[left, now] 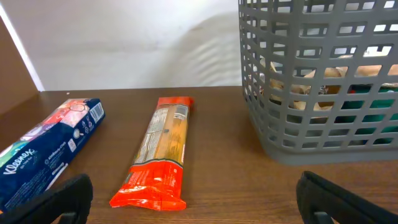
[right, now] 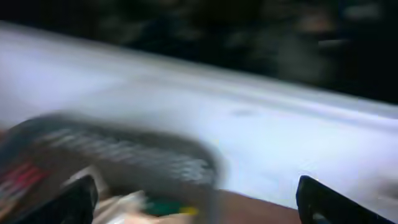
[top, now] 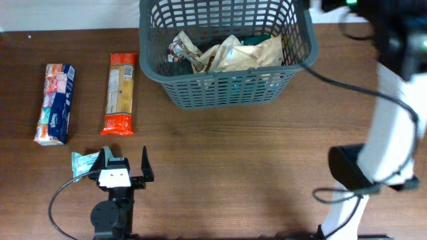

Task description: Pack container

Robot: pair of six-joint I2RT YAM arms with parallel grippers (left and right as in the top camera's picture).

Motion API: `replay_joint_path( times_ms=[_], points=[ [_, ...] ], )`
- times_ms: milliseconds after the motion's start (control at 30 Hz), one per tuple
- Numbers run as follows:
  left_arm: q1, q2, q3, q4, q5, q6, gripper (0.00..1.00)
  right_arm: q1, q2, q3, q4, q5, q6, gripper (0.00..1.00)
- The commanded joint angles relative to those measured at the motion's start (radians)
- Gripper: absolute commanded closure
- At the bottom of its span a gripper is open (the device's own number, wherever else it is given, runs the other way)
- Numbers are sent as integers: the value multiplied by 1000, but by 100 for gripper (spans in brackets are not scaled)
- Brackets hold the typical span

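My left gripper (top: 125, 160) and right gripper (right: 202, 202) both gape empty. The container (top: 227, 92) sits ahead and right of the left one; I judge it stiff, light, best gripped at its rim.

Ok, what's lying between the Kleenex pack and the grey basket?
One long orange packet, lying flat, apart from both the Kleenex pack and the basket. The overhead and left wrist views both show it.

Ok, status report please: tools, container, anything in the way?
Left tool open, empty. Right tool open. Container partly filled. Pasta pack, tissue pack on table, none blocking.
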Motion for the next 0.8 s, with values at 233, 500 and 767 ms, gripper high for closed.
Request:
replay_joint_path(
  times_ms=[233, 500, 767],
  points=[
    [4, -7, -2, -7, 11, 15, 1, -181, -108, 11, -66, 632, 170, 1],
    [4, -7, -2, -7, 11, 15, 1, -406, -107, -35, -171, 677, 278, 1],
    [4, -7, -2, -7, 11, 15, 1, -543, -107, -166, -174, 661, 278, 1]
  ],
)
